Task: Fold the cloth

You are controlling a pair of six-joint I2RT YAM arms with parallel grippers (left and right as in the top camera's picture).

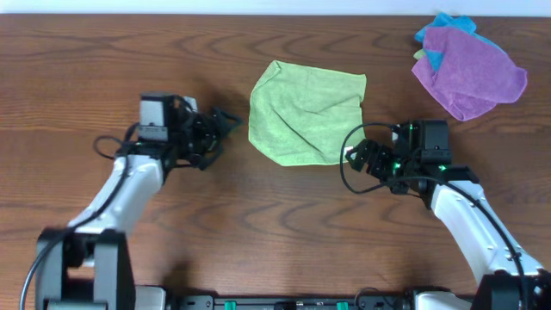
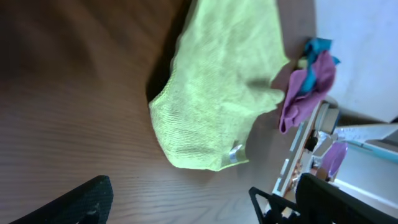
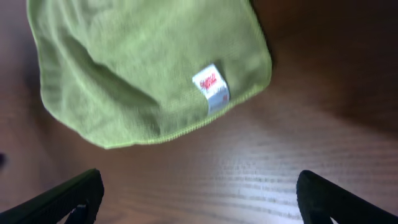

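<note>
Cloth (image 1: pixel 306 114), tagged edge just beside wide-spread right gripper (image 1: pixel 360 158) (left gripper (image 1: pixel 220 133) apart)

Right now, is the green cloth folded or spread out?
Spread out: the green cloth lies open, roughly square and creased, on the table, with its white tag showing at one edge.

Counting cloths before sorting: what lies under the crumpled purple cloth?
A crumpled blue cloth peeks out at the purple cloth's far edge, and a bit of green cloth at its left edge; the rest underneath is covered.
</note>
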